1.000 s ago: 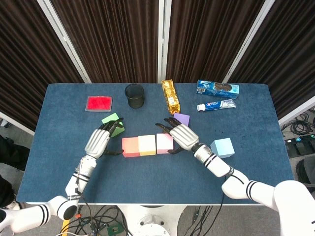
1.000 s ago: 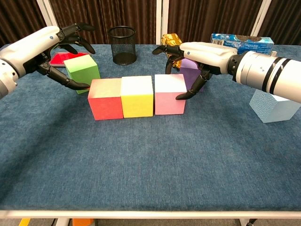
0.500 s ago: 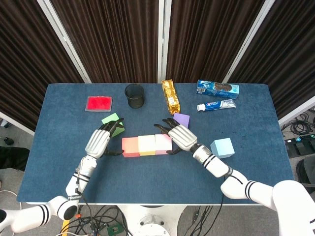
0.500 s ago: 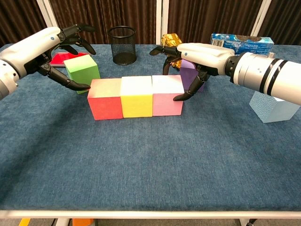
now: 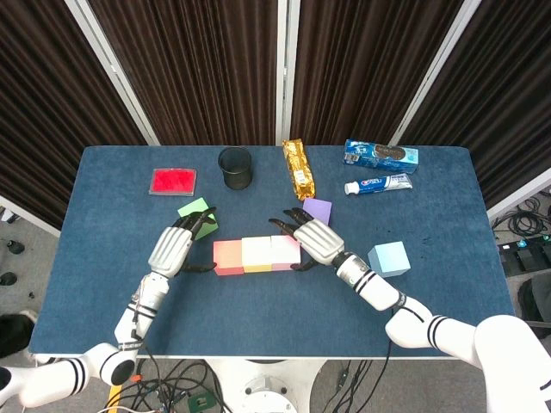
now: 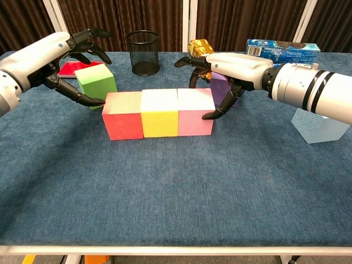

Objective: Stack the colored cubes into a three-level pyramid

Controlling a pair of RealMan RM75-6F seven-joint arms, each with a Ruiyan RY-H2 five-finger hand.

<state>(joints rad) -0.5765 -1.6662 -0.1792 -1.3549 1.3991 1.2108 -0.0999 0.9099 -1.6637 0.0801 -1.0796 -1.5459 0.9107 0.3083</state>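
3 cubes, red (image 6: pixel 123 115), yellow (image 6: pixel 159 112) and pink (image 6: pixel 194 111), sit touching in a row on the bench (image 6: pixel 176 192). Right hand (image 6: pixel 228 69), fingers spread, touches the pink cube; left hand (image 6: pixel 55 55) spread beside the red, holding nothing.

Left arm reaches in from the lower left, white forearm angled up and inward. Left hand (image 5: pixel 172 247) (image 6: pixel 52 55) sits palm-down, dark fingers (image 6: pixel 82 99) spread and curved, holding nothing. Right arm enters from the lower right, banded black at the wrist. Right hand (image 5: pixel 312 238) (image 6: pixel 234 66) is also palm-down, fingers apart and hooked downward, thumb tip low near the blue worktop (image 6: pixel 176 187); nothing gripped.
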